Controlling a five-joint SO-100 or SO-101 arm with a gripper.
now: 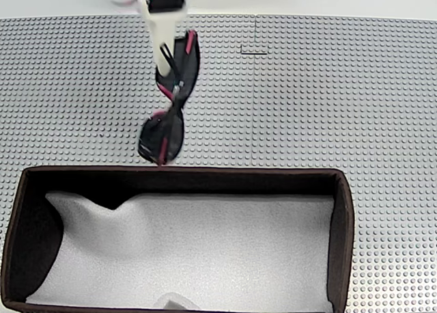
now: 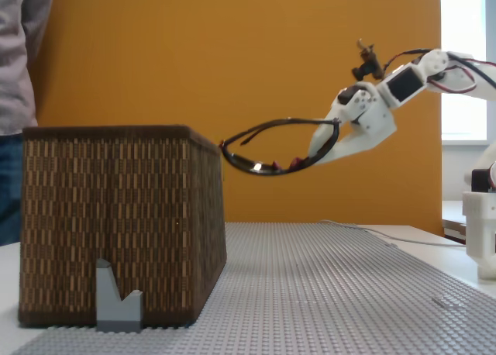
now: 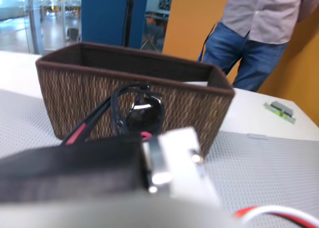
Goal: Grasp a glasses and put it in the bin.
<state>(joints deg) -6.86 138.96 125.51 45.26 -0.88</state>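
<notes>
The glasses (image 1: 164,137) are black-framed with dark lenses and pink-red accents. They hang in the air above the studded grey mat, and my gripper (image 1: 171,70) is shut on their upper part. In a fixed view from the side, the glasses (image 2: 260,169) stick out leftward from the gripper (image 2: 322,149). Their tip is level with the top rim of the bin (image 2: 116,215) and just right of its corner. From above, the lower lens lies right at the far wall of the bin (image 1: 184,171), which is lined with white foam. In the wrist view, the glasses (image 3: 144,113) show in front of the bin (image 3: 124,91).
A person (image 3: 259,29) stands behind the bin, and an arm and leg of the person (image 2: 15,60) show at the left of a fixed view. A small grey block (image 2: 116,297) leans against the bin's near wall. A small grey-green piece (image 3: 281,110) lies on the white tabletop.
</notes>
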